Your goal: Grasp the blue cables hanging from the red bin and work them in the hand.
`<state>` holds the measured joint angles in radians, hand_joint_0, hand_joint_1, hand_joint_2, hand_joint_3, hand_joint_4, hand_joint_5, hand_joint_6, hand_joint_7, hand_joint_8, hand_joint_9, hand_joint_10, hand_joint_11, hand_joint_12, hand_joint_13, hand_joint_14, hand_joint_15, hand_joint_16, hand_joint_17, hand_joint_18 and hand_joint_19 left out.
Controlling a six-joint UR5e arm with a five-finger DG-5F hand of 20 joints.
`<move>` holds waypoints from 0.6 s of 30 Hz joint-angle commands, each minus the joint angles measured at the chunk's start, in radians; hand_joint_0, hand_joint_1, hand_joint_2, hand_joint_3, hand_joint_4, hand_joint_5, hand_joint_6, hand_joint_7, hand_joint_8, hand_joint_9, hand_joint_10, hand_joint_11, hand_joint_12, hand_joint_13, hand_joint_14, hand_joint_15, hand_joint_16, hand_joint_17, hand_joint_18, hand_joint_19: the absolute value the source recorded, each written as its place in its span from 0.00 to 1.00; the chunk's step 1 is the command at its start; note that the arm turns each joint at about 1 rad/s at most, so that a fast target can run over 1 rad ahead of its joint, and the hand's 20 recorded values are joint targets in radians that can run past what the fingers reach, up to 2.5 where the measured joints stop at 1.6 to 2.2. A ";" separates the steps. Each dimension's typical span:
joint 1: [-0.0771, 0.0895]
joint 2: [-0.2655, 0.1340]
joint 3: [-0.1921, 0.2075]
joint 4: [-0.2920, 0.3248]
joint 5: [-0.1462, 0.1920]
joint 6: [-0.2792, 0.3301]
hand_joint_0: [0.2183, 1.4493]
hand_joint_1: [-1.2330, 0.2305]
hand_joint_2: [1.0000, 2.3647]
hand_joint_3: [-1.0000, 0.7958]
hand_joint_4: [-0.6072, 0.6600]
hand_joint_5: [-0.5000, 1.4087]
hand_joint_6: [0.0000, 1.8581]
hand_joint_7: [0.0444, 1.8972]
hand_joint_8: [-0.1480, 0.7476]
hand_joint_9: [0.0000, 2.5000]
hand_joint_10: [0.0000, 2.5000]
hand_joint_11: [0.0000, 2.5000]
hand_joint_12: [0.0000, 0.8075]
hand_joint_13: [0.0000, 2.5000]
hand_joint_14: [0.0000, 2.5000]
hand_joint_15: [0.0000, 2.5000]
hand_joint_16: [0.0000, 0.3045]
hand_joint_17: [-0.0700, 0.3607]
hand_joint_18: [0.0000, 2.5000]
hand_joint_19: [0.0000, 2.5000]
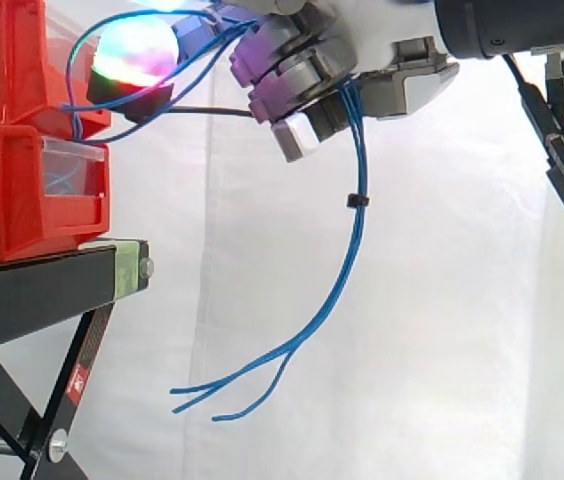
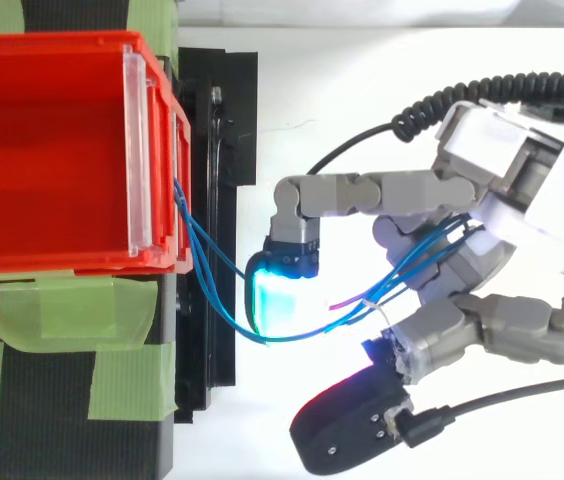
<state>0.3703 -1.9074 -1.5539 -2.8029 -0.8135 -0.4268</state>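
We see the hand (image 1: 314,78) clenched round the blue cables (image 1: 347,262), which run from the red bin (image 2: 72,150) through its curled fingers and dangle below

bins (image 1: 22,190) on stand (image 1: 32,285), left | hand (image 1: 412,85) right of bins | cables (image 1: 358,180) from bin through hand, hanging below

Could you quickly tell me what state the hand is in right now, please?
Hand: shut on the blue cables, with its fingers curled round them and the loose ends hanging below.
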 commanded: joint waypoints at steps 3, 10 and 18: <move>0.001 -0.001 0.000 0.002 -0.001 -0.021 0.52 0.39 0.00 0.07 0.68 0.62 0.00 0.81 0.85 0.62 1.00 1.00 0.84 0.78 1.00 0.74 0.70 0.53 0.94 0.26; 0.001 0.001 0.000 0.002 0.002 -0.023 0.52 0.37 0.02 0.29 0.66 0.62 0.00 0.81 0.85 0.62 1.00 1.00 0.84 0.78 1.00 0.74 0.70 0.53 0.94 0.26; 0.001 0.001 0.000 0.025 -0.001 -0.041 0.51 0.38 0.02 0.36 0.66 0.61 0.00 0.81 0.85 0.62 1.00 1.00 0.84 0.78 1.00 0.74 0.70 0.53 0.94 0.26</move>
<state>0.3712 -1.9075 -1.5539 -2.7881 -0.8118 -0.4567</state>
